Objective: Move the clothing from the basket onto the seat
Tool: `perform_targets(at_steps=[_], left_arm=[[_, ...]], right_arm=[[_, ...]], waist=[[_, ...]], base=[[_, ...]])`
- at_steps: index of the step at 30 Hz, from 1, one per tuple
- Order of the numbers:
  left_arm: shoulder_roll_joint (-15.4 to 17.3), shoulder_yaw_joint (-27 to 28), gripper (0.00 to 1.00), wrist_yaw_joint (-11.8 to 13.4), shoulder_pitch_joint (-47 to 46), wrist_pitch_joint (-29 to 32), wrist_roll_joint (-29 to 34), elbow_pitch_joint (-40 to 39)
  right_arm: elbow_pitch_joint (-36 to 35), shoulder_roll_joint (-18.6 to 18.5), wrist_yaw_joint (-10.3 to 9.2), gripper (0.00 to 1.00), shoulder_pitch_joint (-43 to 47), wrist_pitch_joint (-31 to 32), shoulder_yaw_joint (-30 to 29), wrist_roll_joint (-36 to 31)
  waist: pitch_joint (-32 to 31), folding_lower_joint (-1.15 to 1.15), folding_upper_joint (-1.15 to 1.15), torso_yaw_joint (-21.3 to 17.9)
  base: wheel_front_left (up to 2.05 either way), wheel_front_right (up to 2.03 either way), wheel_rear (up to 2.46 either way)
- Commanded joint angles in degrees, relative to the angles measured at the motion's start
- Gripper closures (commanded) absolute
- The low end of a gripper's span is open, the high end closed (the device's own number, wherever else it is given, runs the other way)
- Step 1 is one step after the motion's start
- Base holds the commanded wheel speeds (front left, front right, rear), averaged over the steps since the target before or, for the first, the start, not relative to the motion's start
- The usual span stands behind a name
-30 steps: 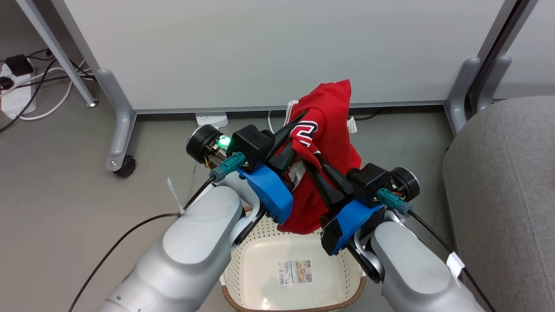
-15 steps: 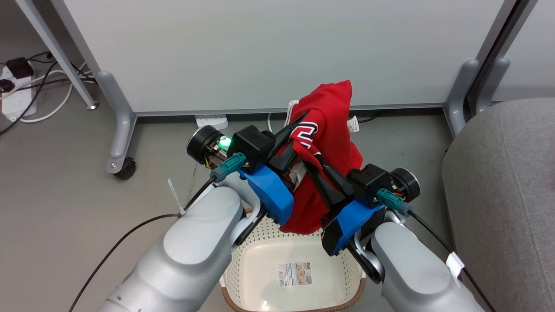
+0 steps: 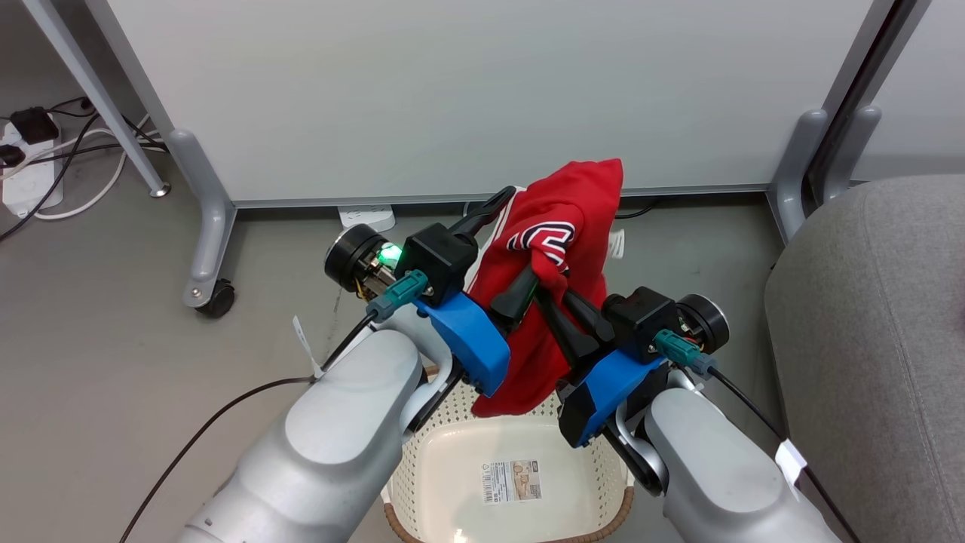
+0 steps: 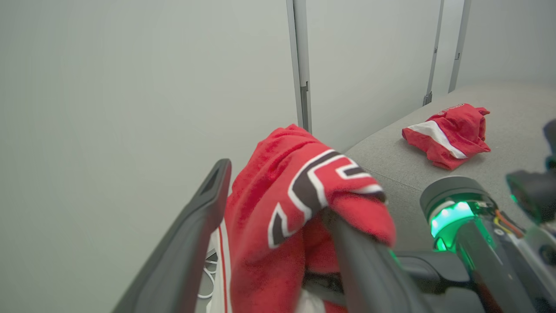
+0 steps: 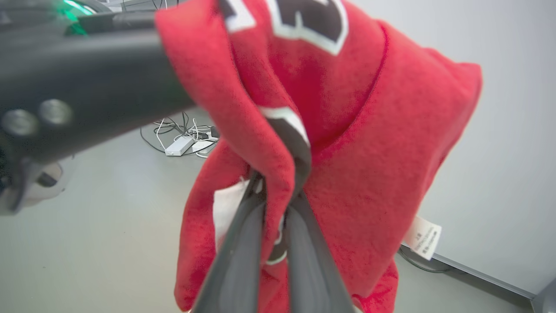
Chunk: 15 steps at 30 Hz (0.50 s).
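Red garment [image 3: 562,226] hangs in the air above the basket's [image 3: 614,471] far rim, clear of it. Right end effector [image 3: 550,294] pinched narrow on a fold of that garment, fabric bunched between both fingers. Left end effector [image 3: 516,237] spread wide; cloth draped over its inner finger [image 4: 360,256], outer finger [image 4: 195,226] bare. Seat [image 3: 867,317] stands to the basket's right; a second red garment [image 4: 447,134], white-striped, lies on it. Paper label [image 3: 513,477] on the basket's floor.
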Motion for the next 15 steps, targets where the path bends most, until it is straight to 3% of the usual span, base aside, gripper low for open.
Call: perform_targets(at_steps=[1, 15], left_arm=[[0.1, 0.2, 0.0, 0.3, 0.4, -0.3, -0.3, 0.0], [0.1, 1.1, 0.0, 0.6, 1.3, -0.3, 1.0, 0.9]], right_arm=[[0.1, 0.1, -0.03, 1.0, 0.1, 0.0, 0.0, 0.0], [-0.8, 0.1, -0.03, 1.0, -0.8, 0.0, -1.9, -0.3]], waist=[[0.0, 0.0, 0.0, 0.0], [0.7, 0.0, 0.0, -2.0]], base=[[0.0, 0.0, 0.0], [0.0, 0.0, 0.0]])
